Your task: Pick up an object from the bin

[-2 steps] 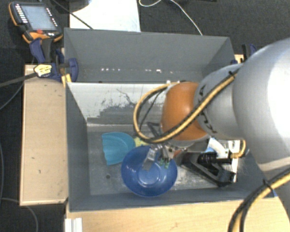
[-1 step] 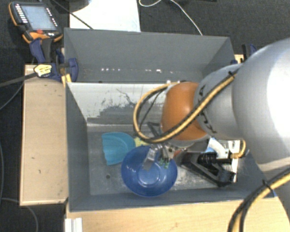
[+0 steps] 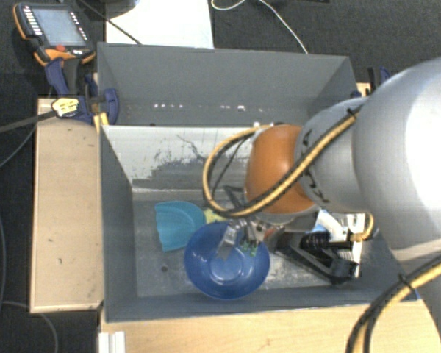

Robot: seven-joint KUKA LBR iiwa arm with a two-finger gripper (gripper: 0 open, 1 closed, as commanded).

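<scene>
We are hanging our gripper (image 3: pixel 234 247) low inside the dark blue bowl (image 3: pixel 206 267), which is sitting at the near middle of the grey bin (image 3: pixel 169 168), and we cannot tell whether the gripper is open or closed. We are judging the smooth, curved rim to be the main danger, since a shallow bite could let the bowl slip or tip. A tipping bowl could shove the pale blue scoop-like piece (image 3: pixel 175 223) just beside it, and the wrist is crowding the black thing (image 3: pixel 317 256) on the right.
</scene>
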